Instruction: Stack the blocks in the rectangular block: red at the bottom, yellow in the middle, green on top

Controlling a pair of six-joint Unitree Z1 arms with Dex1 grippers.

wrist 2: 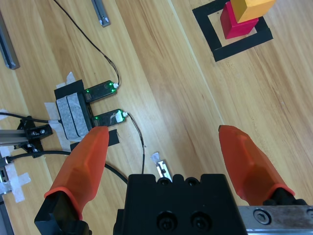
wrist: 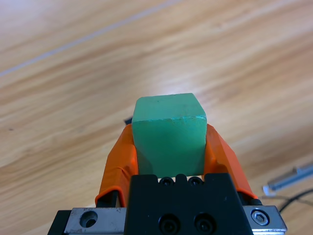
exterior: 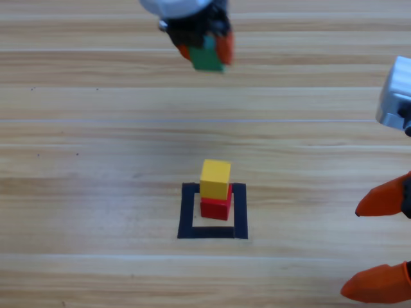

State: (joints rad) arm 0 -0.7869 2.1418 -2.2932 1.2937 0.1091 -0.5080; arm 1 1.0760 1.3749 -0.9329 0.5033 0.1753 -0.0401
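The left hand [exterior: 204, 50] hangs near the top edge of the high view, its orange jaws clamped on either side of the green cube [wrist: 168, 134], which is lifted off the tabletop [exterior: 96, 167]. Well below it in that view, the yellow cube [exterior: 215, 179] sits on the red cube [exterior: 216, 208], slightly askew, and the pair stands inside the black tape square [exterior: 188, 212], toward its far side. The right hand [exterior: 380, 247] waits at the right edge with its jaws spread wide apart around nothing, well clear of the stack.
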